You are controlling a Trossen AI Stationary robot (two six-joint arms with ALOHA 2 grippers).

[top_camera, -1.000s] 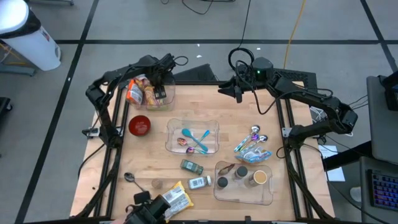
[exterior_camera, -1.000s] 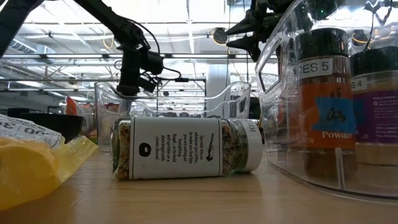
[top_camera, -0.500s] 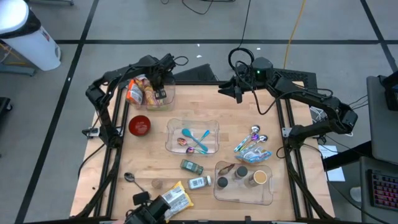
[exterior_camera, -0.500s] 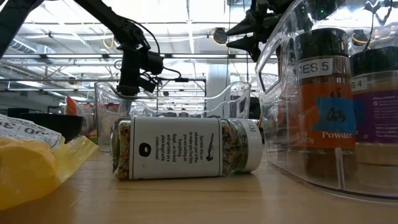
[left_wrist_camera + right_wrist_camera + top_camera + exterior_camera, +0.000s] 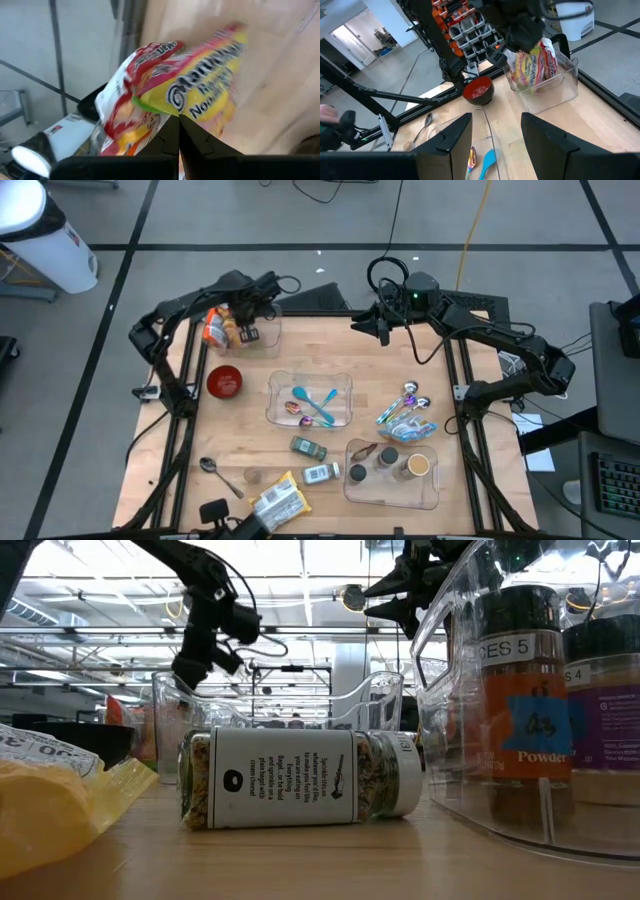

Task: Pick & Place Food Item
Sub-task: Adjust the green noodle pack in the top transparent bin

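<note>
1. Fingers of the left gripper [image 5: 178, 131] are pressed together on the yellow-and-red noodle packet [image 5: 192, 97], above the clear plastic bin [image 5: 262, 330] at the wooden bench [image 5: 250, 445] corner.
2. Right gripper [image 5: 358, 326] hovers off the bench edge, fingers apart, empty.

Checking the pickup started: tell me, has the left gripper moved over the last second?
Yes. In the high view the left gripper has shifted leftward along the clear bin, now shut on the noodle packet.

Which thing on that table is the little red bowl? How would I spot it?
Start at the wooden table and go to its far left corner, where a clear bin holds snack packets. Just in front of that bin, toward the table's left edge, sits the red bowl. It is the only round, solid red thing there.
</note>
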